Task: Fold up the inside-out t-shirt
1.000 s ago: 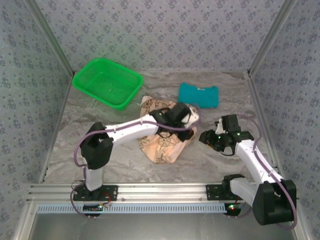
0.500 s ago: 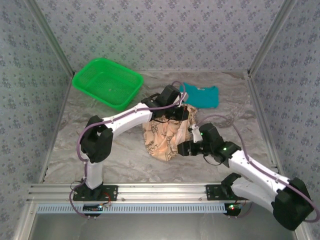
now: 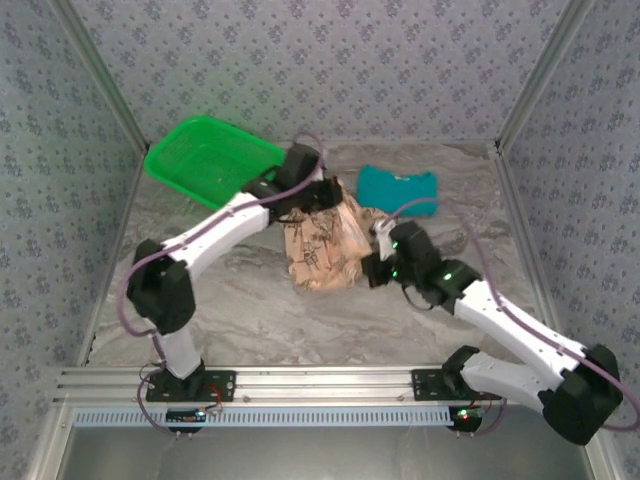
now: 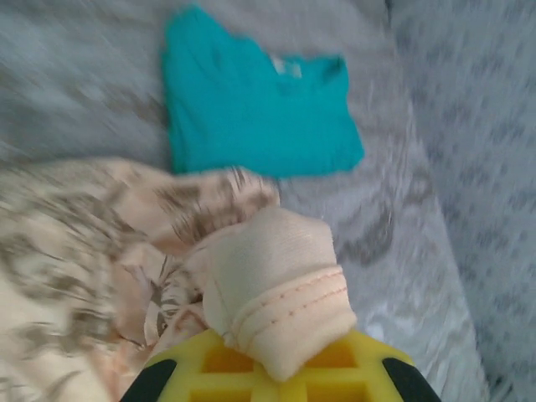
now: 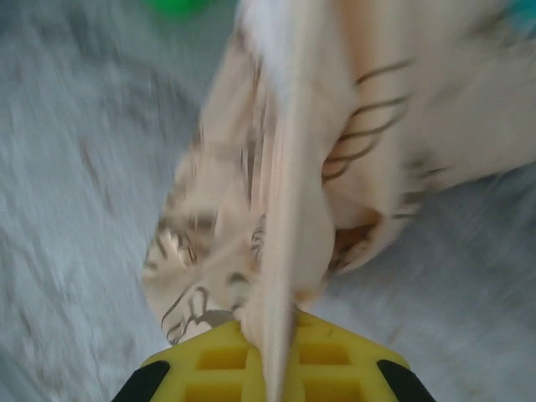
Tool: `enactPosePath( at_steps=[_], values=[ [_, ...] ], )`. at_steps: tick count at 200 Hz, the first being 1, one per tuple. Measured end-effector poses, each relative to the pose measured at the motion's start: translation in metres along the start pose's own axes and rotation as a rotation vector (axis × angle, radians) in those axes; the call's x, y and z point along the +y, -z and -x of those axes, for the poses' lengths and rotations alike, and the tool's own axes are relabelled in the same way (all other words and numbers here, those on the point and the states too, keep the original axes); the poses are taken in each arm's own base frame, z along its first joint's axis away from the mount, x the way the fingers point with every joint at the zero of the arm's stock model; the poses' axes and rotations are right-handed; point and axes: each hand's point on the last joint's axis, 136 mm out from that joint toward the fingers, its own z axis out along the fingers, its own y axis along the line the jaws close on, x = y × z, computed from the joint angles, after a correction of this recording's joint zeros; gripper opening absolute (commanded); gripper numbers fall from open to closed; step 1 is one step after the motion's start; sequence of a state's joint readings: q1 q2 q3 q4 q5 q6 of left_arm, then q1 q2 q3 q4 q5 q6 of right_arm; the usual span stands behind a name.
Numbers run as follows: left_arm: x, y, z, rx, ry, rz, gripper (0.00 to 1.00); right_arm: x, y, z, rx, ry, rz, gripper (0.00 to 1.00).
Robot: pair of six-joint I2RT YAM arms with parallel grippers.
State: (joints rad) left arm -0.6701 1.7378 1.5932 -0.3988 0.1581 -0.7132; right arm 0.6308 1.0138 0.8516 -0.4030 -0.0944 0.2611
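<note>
Inside-out t-shirt (image 3: 322, 250) gripped by both end effectors (image 3: 325, 200) (image 3: 378, 258).

Grey marbled table (image 3: 220, 305) carrying green basket (image 3: 212, 165) far-left, teal garment (image 3: 398, 190) lying far-right, inside-out t-shirt (image 3: 322, 250) bunching mid-table

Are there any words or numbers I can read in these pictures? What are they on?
No words or numbers can be read anywhere.
The inside-out t-shirt has dark brown prints, not letters.
The teal shirt has a small pale neck label, too blurred to read.
The walls carry a flower pattern only.
</note>
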Motion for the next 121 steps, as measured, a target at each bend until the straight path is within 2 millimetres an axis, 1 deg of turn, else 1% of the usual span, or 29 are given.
enactPosePath(
  at_steps=[13,16,20,28,38,42,54,70,83,90,102,113,121],
  values=[
    [-0.008,0.036,0.039,-0.109,0.011,0.0,0.0,-0.008,0.025,0.055,-0.109,0.06,-0.053,0.0],
    [-0.013,0.048,0.05,-0.142,0.011,-0.005,0.0,-0.008,0.03,0.067,-0.129,0.086,-0.064,0.0],
    [-0.019,0.059,0.059,-0.173,0.009,-0.014,0.0,-0.009,0.037,0.083,-0.158,0.108,-0.08,0.0],
    [-0.036,0.089,0.079,-0.251,0.0,-0.038,0.0,-0.005,0.049,0.111,-0.2,0.168,-0.101,0.0],
    [-0.054,0.124,0.096,-0.333,-0.014,-0.068,0.0,0.002,0.062,0.14,-0.233,0.248,-0.121,0.0],
    [-0.061,0.141,0.103,-0.369,-0.018,-0.085,0.0,0.006,0.068,0.152,-0.247,0.282,-0.127,0.0],
    [-0.079,0.184,0.114,-0.45,-0.026,-0.123,0.0,0.018,0.085,0.181,-0.291,0.362,-0.143,0.0],
    [-0.095,0.231,0.118,-0.53,-0.032,-0.171,0.0,0.035,0.11,0.21,-0.35,0.466,-0.156,0.0],
    [-0.104,0.259,0.114,-0.573,-0.037,-0.193,0.0,0.05,0.134,0.225,-0.401,0.527,-0.153,0.0],
    [-0.109,0.27,0.11,-0.589,-0.044,-0.204,0.0,0.056,0.148,0.232,-0.429,0.553,-0.151,0.0],
    [-0.115,0.284,0.103,-0.607,-0.058,-0.22,0.0,0.061,0.171,0.244,-0.477,0.58,-0.159,0.0],
    [-0.116,0.29,0.098,-0.617,-0.067,-0.224,0.0,0.065,0.188,0.251,-0.511,0.597,-0.164,0.0],
    [-0.116,0.294,0.095,-0.622,-0.078,-0.225,0.0,0.067,0.196,0.254,-0.526,0.606,-0.163,0.0]
  ],
)
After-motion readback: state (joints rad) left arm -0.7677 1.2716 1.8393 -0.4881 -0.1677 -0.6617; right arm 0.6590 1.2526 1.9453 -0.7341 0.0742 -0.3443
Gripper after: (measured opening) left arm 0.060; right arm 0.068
